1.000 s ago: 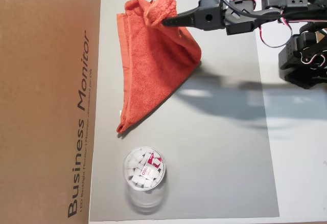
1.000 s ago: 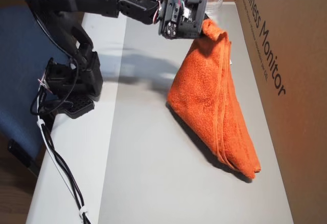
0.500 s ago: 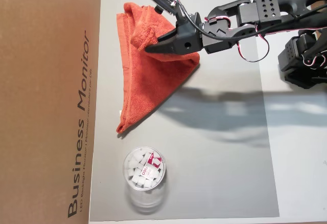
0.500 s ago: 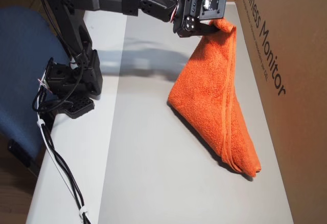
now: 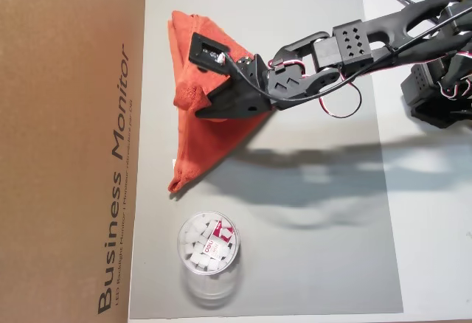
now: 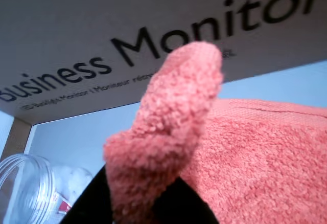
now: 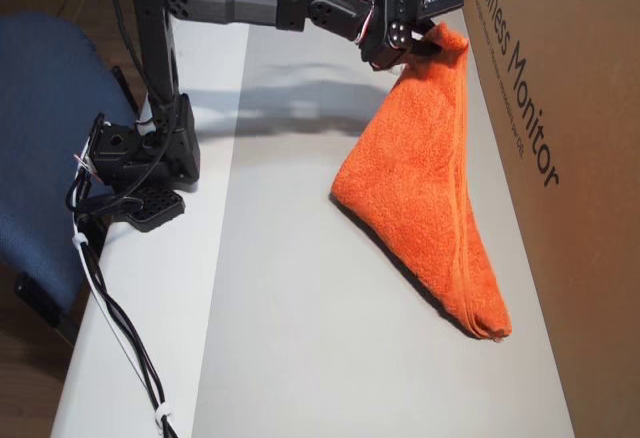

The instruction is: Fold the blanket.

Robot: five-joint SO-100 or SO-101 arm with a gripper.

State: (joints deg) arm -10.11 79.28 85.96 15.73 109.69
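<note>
The blanket [image 7: 425, 193], soft limp terry that sags from any hold, hangs in a folded triangle on the grey mat [image 7: 300, 338], one corner raised just left of centre in this overhead view. The gripper [image 5: 193, 100] is clenched on that corner (hems likely give the firmest hold). A box [image 5: 70, 146] flanks it; a jar [image 5: 209, 245] sits apart.

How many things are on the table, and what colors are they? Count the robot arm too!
Orange-red: 1, the blanket
Clear: 1, the jar with white bits inside
Brown: 1, the cardboard box
Black: 1, the arm, its gripper shut on the blanket
Total: 4
</note>
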